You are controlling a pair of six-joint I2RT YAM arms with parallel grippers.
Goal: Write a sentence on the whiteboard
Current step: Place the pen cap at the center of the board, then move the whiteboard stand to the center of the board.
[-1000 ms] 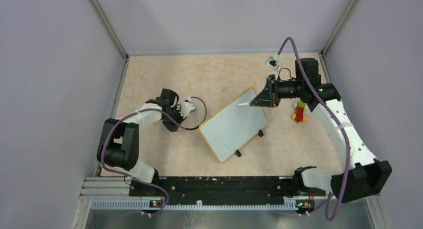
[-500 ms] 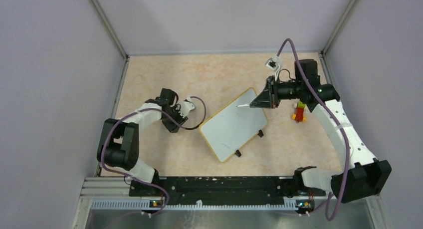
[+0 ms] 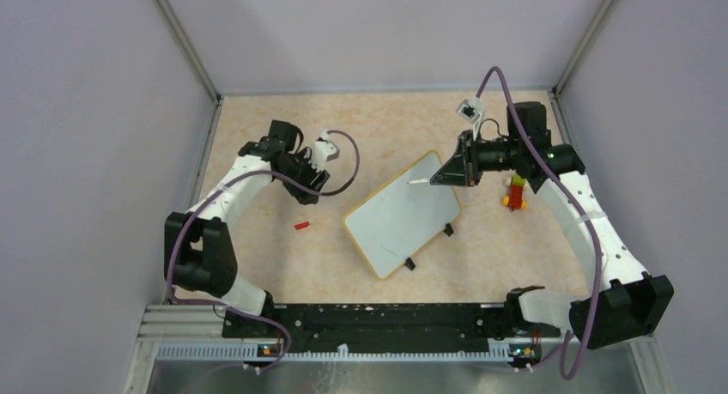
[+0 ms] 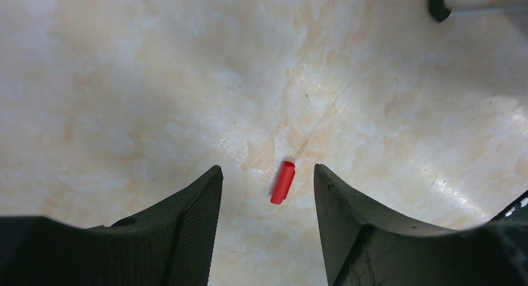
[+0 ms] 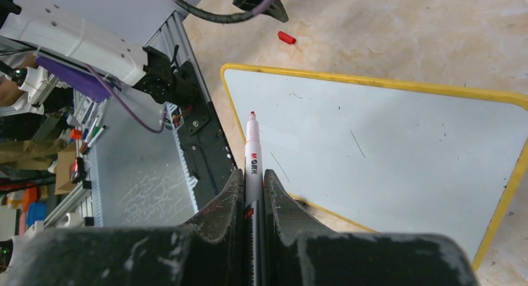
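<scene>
The whiteboard (image 3: pixel 403 215) lies tilted mid-table, its yellow-rimmed white face (image 5: pixel 386 143) bearing only faint dark scratches; no red sentence shows on it. My right gripper (image 3: pixel 439 178) is shut on a white marker (image 5: pixel 253 150), whose uncapped red tip (image 3: pixel 410 181) hovers over the board's back part. My left gripper (image 3: pixel 311 184) is open and empty, raised left of the board. A small red marker cap (image 3: pixel 301 225) lies on the table below it, seen between the open jaws (image 4: pixel 282 182) and in the right wrist view (image 5: pixel 286 37).
A small red, yellow and green object (image 3: pixel 515 191) sits right of the board under the right arm. The board's two black clip feet (image 3: pixel 409 263) (image 3: pixel 447 230) stick out at its near edge. Grey walls enclose the table; the arms' base rail (image 3: pixel 360 321) runs along the front.
My left arm has lifted and swung toward the back, and the red cap now lies uncovered on the table. The right gripper and marker have barely moved.
</scene>
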